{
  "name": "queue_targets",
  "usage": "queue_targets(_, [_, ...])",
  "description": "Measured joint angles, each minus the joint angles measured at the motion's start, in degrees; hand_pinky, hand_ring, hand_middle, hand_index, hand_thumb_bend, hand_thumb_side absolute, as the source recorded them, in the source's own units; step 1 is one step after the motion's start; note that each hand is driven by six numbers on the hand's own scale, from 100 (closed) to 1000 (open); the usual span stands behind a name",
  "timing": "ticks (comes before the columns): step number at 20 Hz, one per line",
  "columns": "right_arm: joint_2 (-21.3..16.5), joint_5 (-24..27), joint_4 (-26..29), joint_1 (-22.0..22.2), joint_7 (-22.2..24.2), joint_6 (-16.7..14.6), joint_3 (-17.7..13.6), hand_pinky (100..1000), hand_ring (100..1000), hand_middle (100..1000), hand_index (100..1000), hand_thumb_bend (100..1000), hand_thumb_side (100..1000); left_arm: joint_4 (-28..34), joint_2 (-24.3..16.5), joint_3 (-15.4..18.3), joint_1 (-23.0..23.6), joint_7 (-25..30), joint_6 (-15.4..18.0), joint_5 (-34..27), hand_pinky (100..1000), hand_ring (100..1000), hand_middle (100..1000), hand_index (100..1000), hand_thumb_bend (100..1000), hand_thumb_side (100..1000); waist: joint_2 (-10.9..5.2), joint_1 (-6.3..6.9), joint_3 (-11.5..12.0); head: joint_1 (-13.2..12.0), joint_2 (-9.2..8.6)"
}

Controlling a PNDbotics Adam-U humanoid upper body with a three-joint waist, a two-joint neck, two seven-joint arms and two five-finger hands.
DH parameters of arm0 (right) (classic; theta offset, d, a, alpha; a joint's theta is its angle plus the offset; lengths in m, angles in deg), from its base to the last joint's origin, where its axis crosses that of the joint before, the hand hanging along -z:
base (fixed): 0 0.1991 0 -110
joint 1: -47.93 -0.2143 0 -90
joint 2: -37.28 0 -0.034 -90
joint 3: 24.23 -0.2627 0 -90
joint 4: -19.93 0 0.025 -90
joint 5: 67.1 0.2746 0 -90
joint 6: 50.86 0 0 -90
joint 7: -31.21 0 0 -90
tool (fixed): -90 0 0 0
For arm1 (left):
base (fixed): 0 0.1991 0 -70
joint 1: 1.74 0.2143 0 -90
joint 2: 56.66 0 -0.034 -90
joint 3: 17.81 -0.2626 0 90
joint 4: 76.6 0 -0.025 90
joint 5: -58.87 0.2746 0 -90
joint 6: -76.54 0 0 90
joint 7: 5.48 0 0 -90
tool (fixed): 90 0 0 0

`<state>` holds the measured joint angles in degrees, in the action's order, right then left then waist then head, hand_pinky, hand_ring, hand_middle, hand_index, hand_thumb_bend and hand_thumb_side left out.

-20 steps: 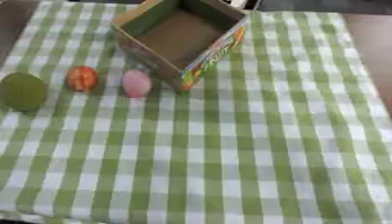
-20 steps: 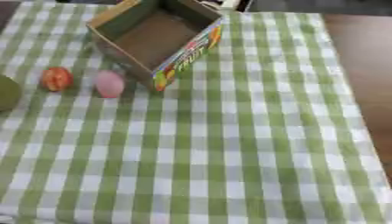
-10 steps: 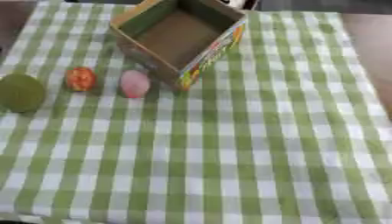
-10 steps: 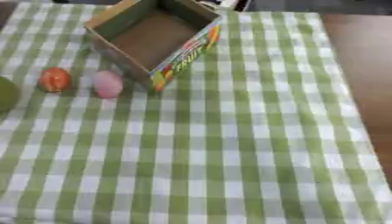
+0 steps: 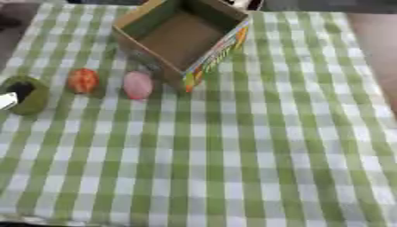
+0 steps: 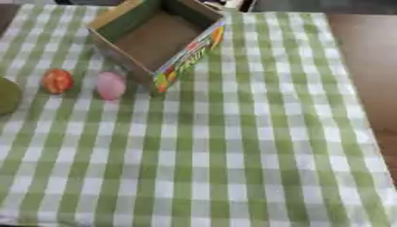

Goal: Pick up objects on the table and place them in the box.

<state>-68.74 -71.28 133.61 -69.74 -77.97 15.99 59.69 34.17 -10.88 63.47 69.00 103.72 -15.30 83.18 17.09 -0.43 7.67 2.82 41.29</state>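
Covering the table, a green-and-white checked cloth [image 5: 256, 146] carries an open cardboard box [image 5: 182, 37] at its far edge. Left of it lie a green round object [image 5: 27, 95], a pink egg-shaped object [image 5: 137, 84] and a smaller orange one [image 5: 82, 80]; something black and white shows at the green object's left edge, and it is my left gripper.

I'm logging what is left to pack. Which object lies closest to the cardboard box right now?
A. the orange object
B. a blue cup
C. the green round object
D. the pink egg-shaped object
D. The pink egg-shaped object lies just beside the cardboard box's near corner, with the orange object and the green round object farther left.
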Motion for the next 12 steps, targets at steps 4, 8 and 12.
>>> queue_targets(4, [0.0, 0.1, 0.0, 0.0, 0.0, 0.0, 0.1, 759, 769, 565, 839, 100, 526, -1.9, 0.0, -0.7, 0.0, 2.9, -1.3, 0.2, 975, 873, 856, 940, 542, 545, -0.03, -0.01, 0.0, -0.3, 0.0])
queue_targets(8, [0.0, 0.1, 0.0, 0.1, 0.0, 0.0, 0.1, 759, 770, 565, 839, 100, 526, -3.5, 0.0, -0.7, 0.0, 4.2, -2.3, 0.6, 970, 880, 851, 935, 635, 363, -0.1, -0.01, 0.1, -0.4, 0.0])
queue_targets(12, [0.0, 0.2, 0.0, 0.2, 0.0, 0.0, 0.1, 759, 770, 565, 839, 100, 526, -7.4, 0.2, -0.6, -1.0, 6.1, -4.2, 0.9, 953, 870, 848, 934, 573, 254, -0.16, -0.03, 0.1, -0.7, 0.0])
